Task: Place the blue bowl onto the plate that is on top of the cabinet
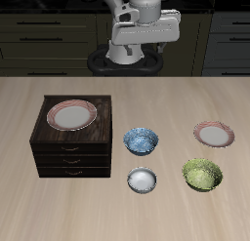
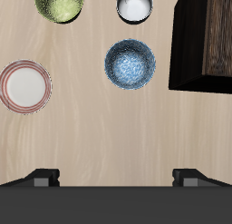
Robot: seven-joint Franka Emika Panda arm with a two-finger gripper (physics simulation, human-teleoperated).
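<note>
I have the blue bowl [image 1: 141, 140] sitting upright on the table [image 1: 127, 99], just beside the right side of the cabinet [image 1: 73, 147] and apart from it. The plate [image 1: 72, 114] I need lies flat on the cabinet's top. A second red-rimmed plate [image 1: 213, 135] rests on the table, well apart from the bowl, so I could easily deliver to the wrong one. A white-grey bowl [image 1: 143, 180] sits near the blue one, closer to the table's front edge, and a green bowl [image 1: 202, 174] lies beside that (three similar rims, easy to mis-aim at).

My gripper [image 1: 140, 52] hangs high and far back, holding nothing; in the wrist view its fingertips [image 2: 43, 178] stand wide apart.

I judge the main risks to be these: pinching the rim off-centre and tipping the bowl, clipping the cabinet's edge on the descent because the bowl stands so close to it, or lifting too low and striking the cabinet top while carrying the bowl across.

I can read no brand, label or writing anywhere.
</note>
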